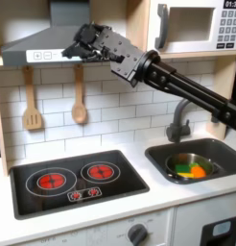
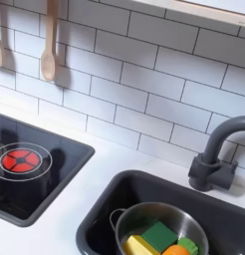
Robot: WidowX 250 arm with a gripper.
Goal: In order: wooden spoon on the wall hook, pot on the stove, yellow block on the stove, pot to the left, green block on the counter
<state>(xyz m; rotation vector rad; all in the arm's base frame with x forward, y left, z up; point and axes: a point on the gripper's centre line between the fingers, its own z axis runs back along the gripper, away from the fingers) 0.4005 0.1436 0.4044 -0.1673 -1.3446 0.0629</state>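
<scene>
Upper left of the first exterior view: wooden spoon (image 1: 80,99) hanging upright on the wall, long axis vertical, directly below the gripper (image 1: 76,48) (opening impossible to tell, apparently holding nothing). Lower right: pot (image 1: 189,167) in the sink (image 1: 223,151), well apart, likely next target.

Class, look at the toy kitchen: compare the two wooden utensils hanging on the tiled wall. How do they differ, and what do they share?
In the first exterior view, the spatula hangs further left, while the wooden spoon hangs right of it, just under the gripper. The spatula ends in a broad, flat, slotted blade; the wooden spoon ends in a rounded oval bowl. Both are light wood, hang handle up, heads down, against the white tiles above the stove.
</scene>
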